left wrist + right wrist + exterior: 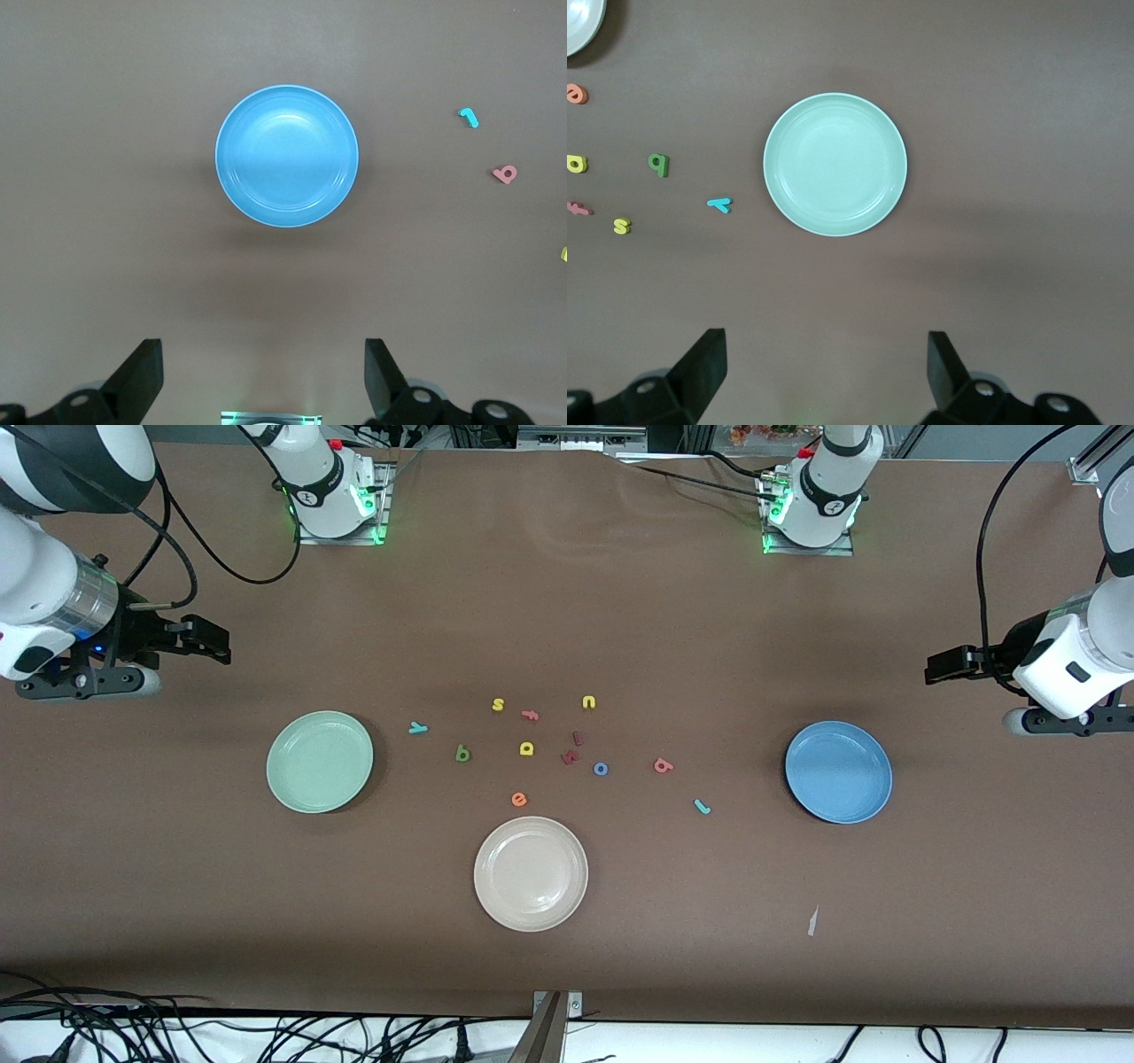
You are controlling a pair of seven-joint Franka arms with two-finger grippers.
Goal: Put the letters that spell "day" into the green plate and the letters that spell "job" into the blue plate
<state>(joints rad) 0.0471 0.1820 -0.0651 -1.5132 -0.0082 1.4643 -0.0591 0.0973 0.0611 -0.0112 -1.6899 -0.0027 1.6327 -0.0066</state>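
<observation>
Plates bare, letters loose on the worktop

Plates come first: the green plate (320,762) lies toward the right arm's end of the worktop (620,620), the blue plate (838,771) toward the left arm's end, and a cream plate (531,873) sits nearest the front camera. All three hold nothing.

Between green and blue lie the letters. The teal y (418,728), green d (462,754) and yellow a (527,748) are near the green plate's side. The blue o (601,769), coral b (664,765) and teal j (702,807) lie nearer the blue plate. Among them are a yellow s (498,705), a yellow u (589,702), an orange e (519,799) and two dark red letters (573,747).

The left tool (262,381) hangs beside the blue plate, fingers spread wide, holding nothing. The right tool (824,376) hangs beside the green plate, likewise wide apart and bare.
</observation>
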